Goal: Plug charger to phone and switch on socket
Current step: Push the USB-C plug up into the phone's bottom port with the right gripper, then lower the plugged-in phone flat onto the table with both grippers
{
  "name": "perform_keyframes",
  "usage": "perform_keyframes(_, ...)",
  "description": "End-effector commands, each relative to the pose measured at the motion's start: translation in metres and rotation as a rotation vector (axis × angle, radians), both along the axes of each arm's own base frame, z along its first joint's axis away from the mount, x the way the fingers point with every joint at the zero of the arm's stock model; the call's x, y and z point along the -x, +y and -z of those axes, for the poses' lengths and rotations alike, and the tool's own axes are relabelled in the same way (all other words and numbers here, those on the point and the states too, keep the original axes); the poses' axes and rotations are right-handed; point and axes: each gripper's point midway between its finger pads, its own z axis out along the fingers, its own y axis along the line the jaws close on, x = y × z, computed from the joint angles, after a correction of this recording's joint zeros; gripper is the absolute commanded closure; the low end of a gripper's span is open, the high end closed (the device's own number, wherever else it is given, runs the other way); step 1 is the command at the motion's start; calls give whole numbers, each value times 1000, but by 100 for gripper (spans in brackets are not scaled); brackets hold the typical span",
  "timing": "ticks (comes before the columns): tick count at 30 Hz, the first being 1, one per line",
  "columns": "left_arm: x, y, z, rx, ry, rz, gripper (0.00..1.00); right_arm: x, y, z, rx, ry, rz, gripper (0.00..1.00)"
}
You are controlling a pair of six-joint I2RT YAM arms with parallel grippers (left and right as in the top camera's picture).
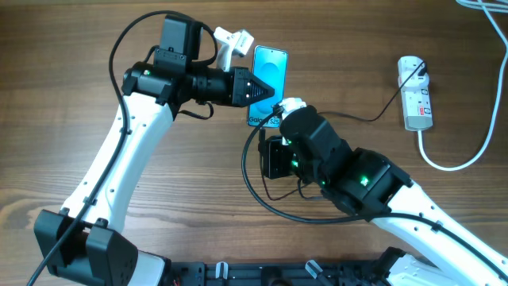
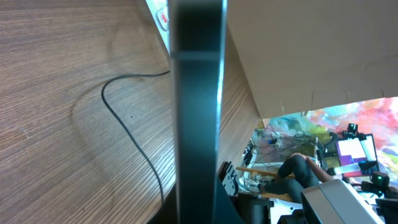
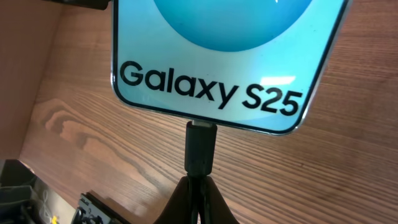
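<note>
Left gripper jaws pinch phone by front and back, mid table. Right gripper jaws tight on charger plug, tip at phone's bottom edge. Push straight in, keep phone still. Far right: socket

One text can be read: "Galaxy S25", printed in bold black letters on the pale cyan screen of the phone, along its bottom edge. It is seen clearly in the right wrist view. In the overhead view the same line is seen only as dark, partly covered letters, too small to be read. Small red marks are seen on the white socket, but no word or number can be made out there. Nothing can be read in the left wrist view.
</note>
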Motion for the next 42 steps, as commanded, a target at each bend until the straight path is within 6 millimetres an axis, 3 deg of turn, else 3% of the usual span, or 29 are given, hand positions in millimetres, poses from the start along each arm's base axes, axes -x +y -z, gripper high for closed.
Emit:
perform_keyframes(1, 13, -4, -13, 38, -4, 50, 96, -31, -13, -33, -4, -132, 94, 96)
perform_keyframes(23, 22, -5, -13, 57, 44, 70, 96, -51, -14, -53, -9, -260, 137, 93)
perform_keyframes(29, 18, -3, -9, 30, 35, 49, 96, -50, -15, -51, -2, -250, 136, 73)
perform_keyframes(32, 9, 4, 1, -40, 22, -8, 96, -46, -15, -47, 3, -231, 123, 51)
perform_keyframes(35, -6, 17, 18, -150, 42, -129, 96, -41, -14, -42, 4, -201, 109, 16)
perform_keyframes(39, -20, 37, 36, -283, 52, -253, 96, -34, -15, -35, 9, -153, 102, 0)
perform_keyframes(42, -24, 53, 53, -385, 63, -312, 96, -30, -20, -27, 38, -122, 104, 0)
